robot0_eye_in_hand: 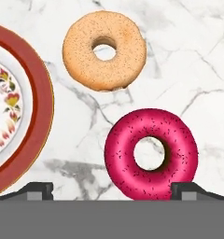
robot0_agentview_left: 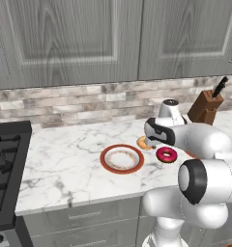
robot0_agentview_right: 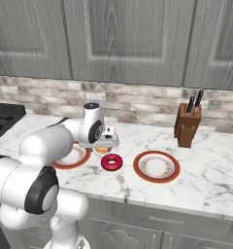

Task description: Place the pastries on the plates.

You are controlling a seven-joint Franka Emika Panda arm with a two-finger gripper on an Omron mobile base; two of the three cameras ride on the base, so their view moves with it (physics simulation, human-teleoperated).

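We see marble table [robot0_agentview_right: 206, 180] w/ two plates: one [robot0_agentview_left: 121, 158] mid-table, other [robot0_agentview_right: 157, 166] nearer knife block [robot0_agentview_right: 188, 125]. Tool [robot0_eye_in_hand: 112, 189] spread, empty, above pink doughnut [robot0_eye_in_hand: 151, 153]; plain doughnut [robot0_eye_in_hand: 104, 50] just beside, both betw. plates.

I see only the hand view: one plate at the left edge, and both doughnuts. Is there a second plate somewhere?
Observer: Yes. A second plate lies on the counter, on the other side of the pink doughnut from the first plate.
Operator: Is something on it?
Observer: No, it is bare.
Operator: Does anything stand near it?
Observer: A knife block stands behind it by the wall, not touching it.
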